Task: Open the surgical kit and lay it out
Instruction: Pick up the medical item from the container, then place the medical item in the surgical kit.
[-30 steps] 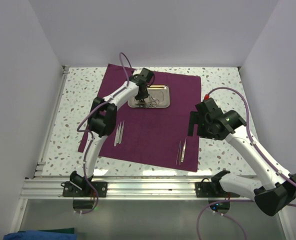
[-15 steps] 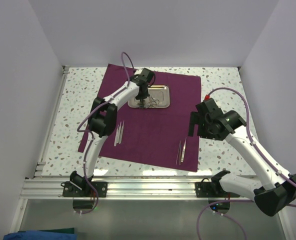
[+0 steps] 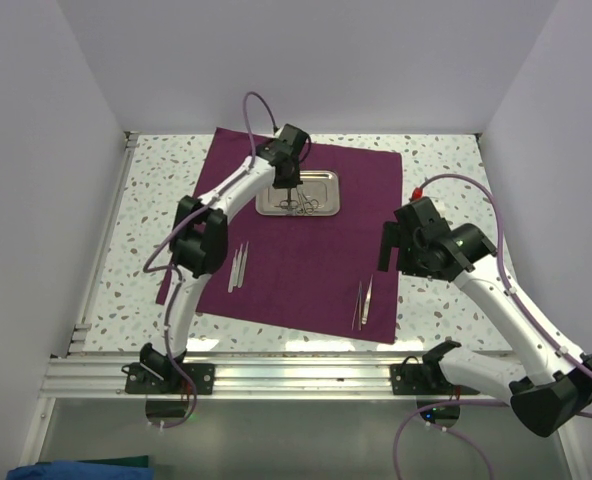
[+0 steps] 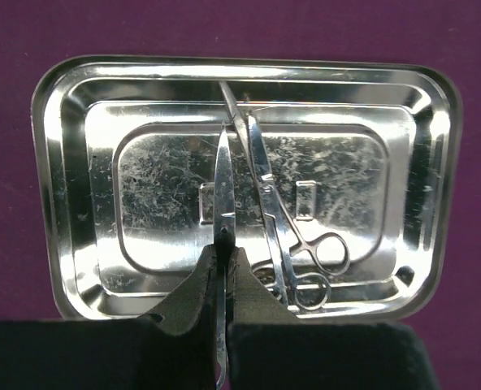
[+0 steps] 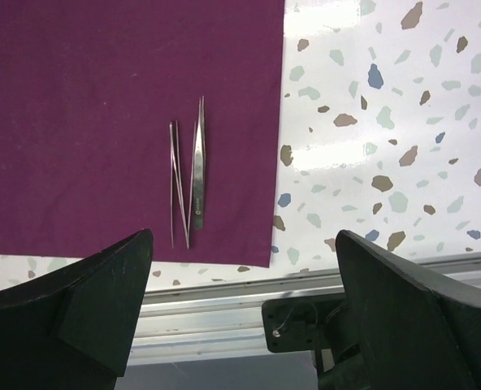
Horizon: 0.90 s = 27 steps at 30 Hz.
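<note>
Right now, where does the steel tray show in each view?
Top external: steel tray at upper centre, under the left claw.
Left wrist: tray fills most of the frame, beyond the claw shut on a thin silver instrument.
Right wrist: not in it.
Shared landmark: the purple cloth, in all three.

Maroon cloth wrap (image 3: pixel 306 250) spread open, flat. Steel tray (image 4: pixel 62 187) sits on its far part, shiny and scratched. Ring-handled scissor-like instruments (image 4: pixel 293 244) lie inside. Thin pointed instrument (image 4: pixel 223 183) is pinched in left gripper (image 4: pixel 222 264) over tray floor. Three slender instruments at left and right tweezers pair (image 3: pixel 363 303) lie on cloth, well apart.
</note>
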Motion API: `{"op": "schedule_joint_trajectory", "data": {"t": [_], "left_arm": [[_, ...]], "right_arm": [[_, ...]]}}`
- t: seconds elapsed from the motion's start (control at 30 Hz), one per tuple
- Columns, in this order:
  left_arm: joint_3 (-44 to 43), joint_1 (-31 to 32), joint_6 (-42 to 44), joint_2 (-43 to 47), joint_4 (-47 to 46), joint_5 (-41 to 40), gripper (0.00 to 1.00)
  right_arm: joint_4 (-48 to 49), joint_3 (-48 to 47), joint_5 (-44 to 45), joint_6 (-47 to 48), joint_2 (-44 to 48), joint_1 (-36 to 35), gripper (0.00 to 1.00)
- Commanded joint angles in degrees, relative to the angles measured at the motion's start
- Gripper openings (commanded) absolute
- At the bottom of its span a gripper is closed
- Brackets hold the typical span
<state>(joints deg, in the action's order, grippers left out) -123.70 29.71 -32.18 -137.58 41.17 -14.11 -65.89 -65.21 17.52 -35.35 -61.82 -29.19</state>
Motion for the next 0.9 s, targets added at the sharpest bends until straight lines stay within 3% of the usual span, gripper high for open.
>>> {"op": "schedule_joint_trajectory", "data": {"t": [0.0, 0.33, 0.57, 0.87], "left_arm": [[0.46, 0.34, 2.74, 10.38, -1.97, 1.1, 0.0], [19.78, 5.35, 3.1, 25.51, -4.78, -2.06, 0.0], [37.1, 10.18, -2.79, 36.05, -10.05, -1.62, 0.0], [41.96, 13.35, -4.99, 36.59, -10.14, -1.97, 0.0]], "right_arm": [[2.69, 0.43, 1.73, 0.37, 0.74, 0.27, 0.98], [5.68, 1.93, 0.33, 1.51, 1.09, 0.27, 0.98], [6.12, 1.75, -0.47, 2.75, 0.04, 0.36, 0.99], [5.86, 3.33, -0.64, 2.75, 2.14, 0.27, 0.98]]}}
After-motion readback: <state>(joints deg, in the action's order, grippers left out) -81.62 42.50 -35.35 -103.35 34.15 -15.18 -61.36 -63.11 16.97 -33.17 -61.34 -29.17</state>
